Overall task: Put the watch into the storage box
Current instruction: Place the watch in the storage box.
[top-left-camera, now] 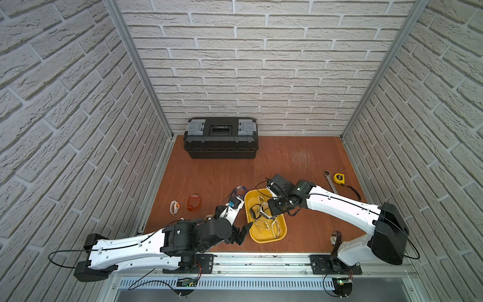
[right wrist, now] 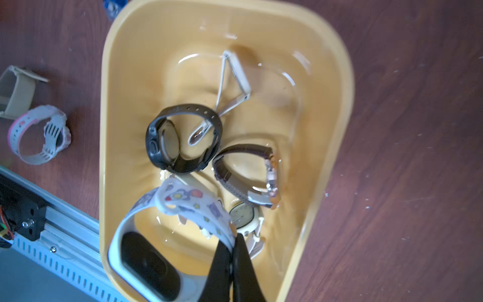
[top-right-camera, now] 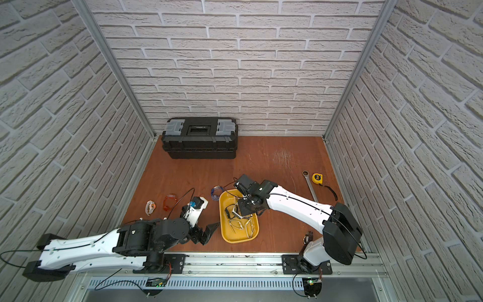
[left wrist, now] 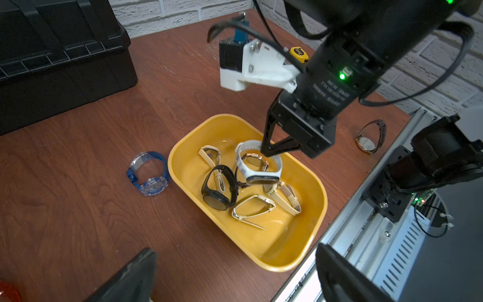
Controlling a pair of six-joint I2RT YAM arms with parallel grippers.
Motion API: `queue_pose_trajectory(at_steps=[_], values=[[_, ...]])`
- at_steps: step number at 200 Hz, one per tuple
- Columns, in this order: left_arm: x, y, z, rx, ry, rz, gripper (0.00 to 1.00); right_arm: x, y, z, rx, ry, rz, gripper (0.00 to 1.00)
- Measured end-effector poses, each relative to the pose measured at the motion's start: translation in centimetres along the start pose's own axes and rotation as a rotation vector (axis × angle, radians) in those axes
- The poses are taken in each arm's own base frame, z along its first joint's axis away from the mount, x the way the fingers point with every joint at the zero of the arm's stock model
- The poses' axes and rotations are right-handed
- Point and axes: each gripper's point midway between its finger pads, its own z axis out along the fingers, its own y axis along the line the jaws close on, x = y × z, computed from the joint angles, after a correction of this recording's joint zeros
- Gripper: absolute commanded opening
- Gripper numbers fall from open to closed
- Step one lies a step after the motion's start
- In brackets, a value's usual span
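In both top views the right claw (top-left-camera: 271, 209) hangs over the storage box (top-left-camera: 261, 239), a shallow yellow tray near the front of a reddish-brown wood-grain tabletop (top-left-camera: 287, 162) that has a pale scuffed patch toward the back. The left claw (top-right-camera: 207, 233) sits just beside the box's near end, jaws spread wide and holding nothing. White brick-pattern walls and aluminium posts enclose the cell, and a black toolbox (top-left-camera: 220, 138) stands against the back wall. A yellow tape measure (top-left-camera: 339, 178) carries a dark label too small to read.

In the left wrist view the right claw (left wrist: 266, 151) is pressed together on the strap of the watch (left wrist: 262, 180), a white band with a dark face. It hangs over the other watches lying in the storage box (left wrist: 261, 264); whether it touches them is unclear. White lettering on the black motor housing (left wrist: 332, 96) is upside down and illegible. A blue watch (left wrist: 149, 174) lies just beside the box.

In the right wrist view the fingertips (right wrist: 219, 266) pinch the watch (right wrist: 149, 264) by its strap, which is printed with small coloured cartoon figures. Its dark face shows no writing.
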Motion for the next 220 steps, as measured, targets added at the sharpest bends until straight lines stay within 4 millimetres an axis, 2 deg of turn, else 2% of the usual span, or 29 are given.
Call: queue_pose_trajectory(at_steps=[42,63,85,101,141,161,172,193,220], values=[[0.5,0.2,0.2,-0.007,0.01,-0.002,0.98,3.2,2.3,1.9,0.02,0.076,-0.052,0.02],[0.7,0.2,0.3,-0.009,0.013,-0.006,0.98,3.8,2.6,2.5,0.042,0.085,-0.055,0.03],[0.9,0.3,0.4,-0.013,0.018,-0.006,0.98,4.3,2.7,3.3,0.074,0.096,-0.055,0.1],[1.0,0.3,0.5,-0.016,0.018,-0.01,0.98,4.6,2.6,4.0,0.093,0.102,-0.051,0.23],[0.8,0.8,0.3,-0.031,0.005,-0.042,0.98,5.3,1.9,4.6,0.117,0.102,-0.033,0.72],[0.6,1.5,-0.1,-0.045,-0.008,-0.084,0.98,5.0,1.8,3.6,0.103,0.066,-0.03,0.88],[0.5,2.4,-0.4,-0.067,-0.014,-0.121,0.98,4.5,2.0,2.2,0.075,0.021,-0.027,0.94],[0.7,4.9,-0.8,-0.144,-0.02,-0.219,0.98,3.2,2.8,-1.2,-0.009,-0.088,-0.025,1.0],[1.7,9.2,-1.6,-0.295,-0.001,-0.384,0.98,2.3,3.2,-5.4,-0.115,-0.224,-0.041,1.0]])
